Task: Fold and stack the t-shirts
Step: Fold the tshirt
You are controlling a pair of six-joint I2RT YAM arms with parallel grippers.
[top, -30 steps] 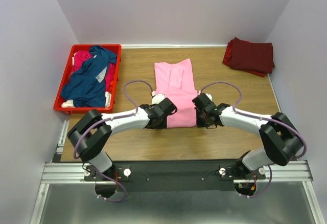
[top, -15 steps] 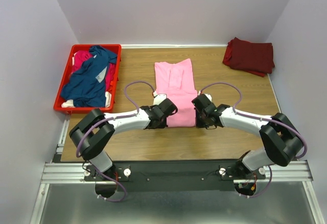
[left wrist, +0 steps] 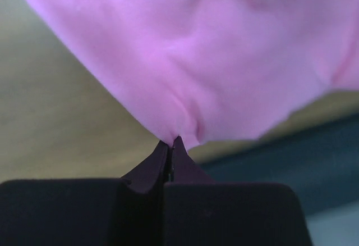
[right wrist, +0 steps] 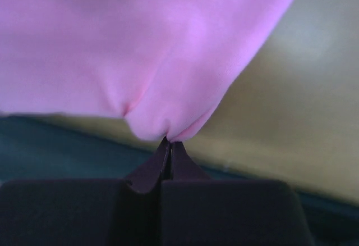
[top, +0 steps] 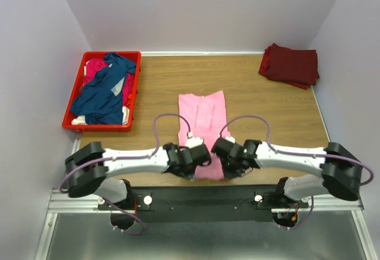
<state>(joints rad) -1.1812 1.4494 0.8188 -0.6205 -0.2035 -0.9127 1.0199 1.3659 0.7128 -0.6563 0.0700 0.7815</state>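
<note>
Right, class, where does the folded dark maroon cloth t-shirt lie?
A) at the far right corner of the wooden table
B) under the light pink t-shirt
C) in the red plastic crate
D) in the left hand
A: the folded dark maroon cloth t-shirt sits alone at the wooden table's far right corner, apart from the red plastic crate.

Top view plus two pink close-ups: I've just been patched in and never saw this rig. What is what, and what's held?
Two robot arms are bolted at the near edge of the table. The wide picture looks down from above and behind them; each close-up comes from a wrist camera. The left pincer and right pincer are both shut on the near edge of the pink t-shirt. A folded maroon t-shirt lies far right; a navy t-shirt and a magenta t-shirt sit in the red crate.
</note>
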